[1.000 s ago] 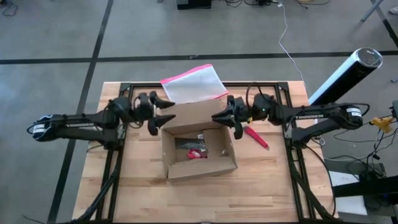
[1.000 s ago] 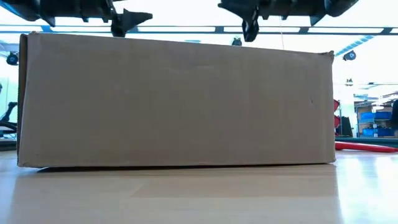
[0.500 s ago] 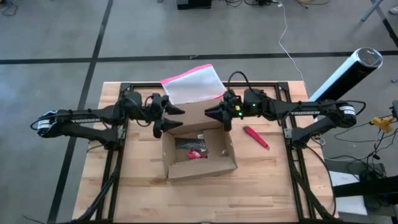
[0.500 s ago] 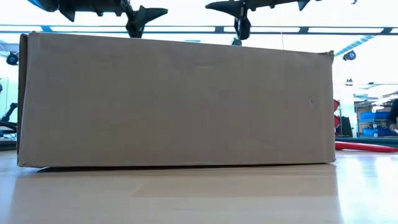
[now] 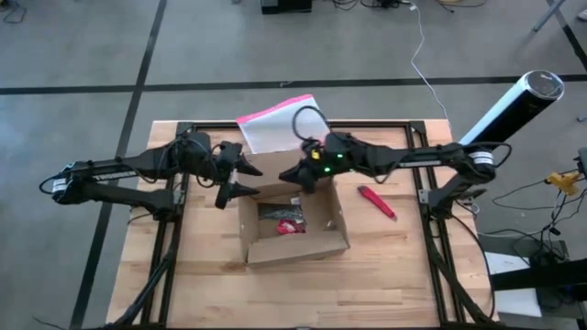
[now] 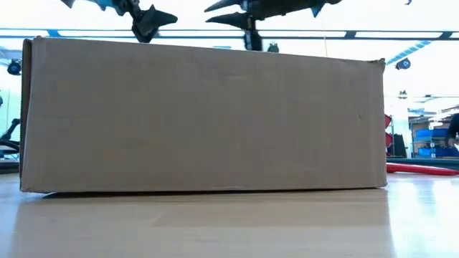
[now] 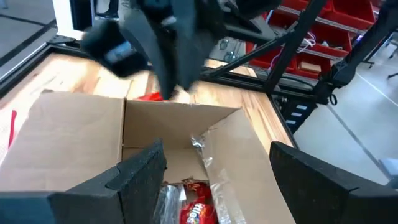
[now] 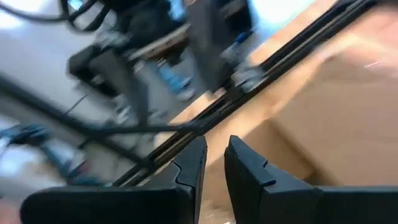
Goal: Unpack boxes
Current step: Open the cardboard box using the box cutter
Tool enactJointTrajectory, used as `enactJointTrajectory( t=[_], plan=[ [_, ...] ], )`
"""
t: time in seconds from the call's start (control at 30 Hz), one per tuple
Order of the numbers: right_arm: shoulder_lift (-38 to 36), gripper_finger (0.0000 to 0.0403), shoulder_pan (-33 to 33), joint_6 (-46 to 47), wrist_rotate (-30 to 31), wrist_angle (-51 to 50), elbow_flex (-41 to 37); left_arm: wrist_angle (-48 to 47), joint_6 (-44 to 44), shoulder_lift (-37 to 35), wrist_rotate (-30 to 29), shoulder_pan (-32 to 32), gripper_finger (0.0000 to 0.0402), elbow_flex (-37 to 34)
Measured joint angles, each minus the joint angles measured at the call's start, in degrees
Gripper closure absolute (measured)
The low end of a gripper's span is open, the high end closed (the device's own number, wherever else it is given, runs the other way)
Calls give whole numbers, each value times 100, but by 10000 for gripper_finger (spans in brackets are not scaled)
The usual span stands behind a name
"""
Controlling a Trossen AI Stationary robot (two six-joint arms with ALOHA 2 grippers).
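Left tool [image 5: 240, 177] hangs over the far-left corner of the box [image 5: 293, 225], fingers spread wide, nothing in them. From its own wrist cam you look down past both fingers [image 7: 140, 171] straight into the open box.

The box sits mid-bench [image 5: 394, 275], flaps folded out, open side up. Inside there's a red packet [image 5: 290, 225] and some crinkly clear wrap [image 7: 205, 165] along one wall. From the low cam the box is just a big brown wall [image 6: 204, 118] filling most of the frame, with both tools poking in above its top edge: left one [image 6: 153, 19], right one [image 6: 244, 21].

A pink-edged pouch [image 5: 284, 121] lies on the far side of the box, touching or just beside the back flap, can't tell which.

Right tool [image 5: 295, 174] reaches in over the far edge of the box, close to the left tool but apart from it. Its fingers [image 8: 186, 168] are nearly closed, only a thin gap between them, and they're holding nothing.

A red cutter [image 5: 377, 202] lies on the bench just right of the box.
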Motion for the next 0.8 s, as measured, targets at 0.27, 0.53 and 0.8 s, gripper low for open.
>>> enactJointTrajectory(
  t=[0.27,0.53,0.8],
  plan=[
    [970,375,-55,-206,-1794,-906,1053,63,-323,-35,-12,2,128,-4],
    [1233,375,-395,-1396,-2497,-2553,1635,70,-1094,-24,-22,2,128,-8],
    [1240,340,-378,-2594,-2570,-4068,1629,-131,-1231,41,-221,2,128,-8]
  ],
)
